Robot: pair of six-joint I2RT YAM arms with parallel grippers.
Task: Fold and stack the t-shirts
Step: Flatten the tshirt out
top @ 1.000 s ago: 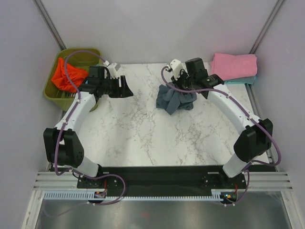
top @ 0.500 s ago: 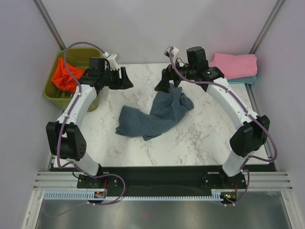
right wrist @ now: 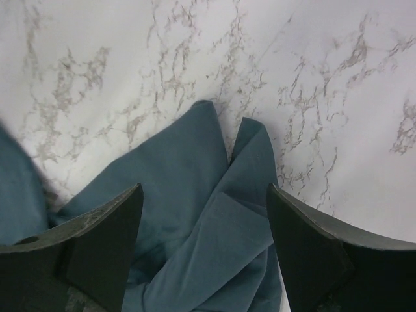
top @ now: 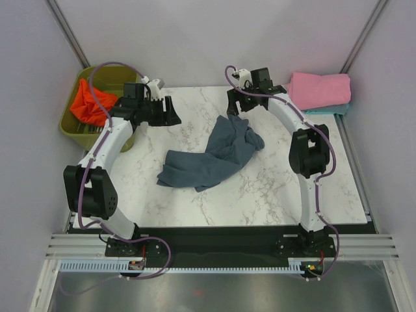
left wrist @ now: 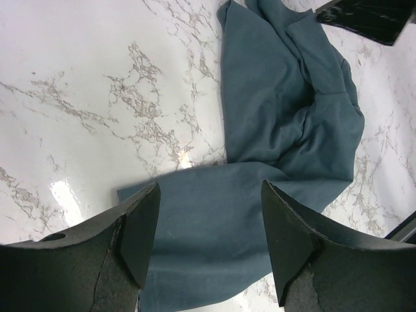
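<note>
A dark slate blue-grey t-shirt [top: 211,156] lies loosely spread and rumpled on the marble table [top: 273,188], one end reaching far and right. My right gripper [top: 234,108] hovers open above that far end; in the right wrist view the gripper [right wrist: 205,240] has the cloth [right wrist: 188,188] below it and nothing between its fingers. My left gripper [top: 171,112] stands open over the table's far left, and its view [left wrist: 211,227] looks down on the shirt [left wrist: 279,117]. A folded pink t-shirt [top: 318,89] rests on a teal one [top: 330,110] at the far right. An orange-red t-shirt [top: 88,103] lies in the bin.
The olive-green bin [top: 73,128] stands off the table's far left corner. Grey walls and metal frame posts close in the back and sides. Both arm bases sit on the black strip at the near edge.
The right gripper opened and let go of the blue-grey t-shirt, which dropped and spread across the table. The right arm then drew back toward the far edge. The left arm barely shifted.
</note>
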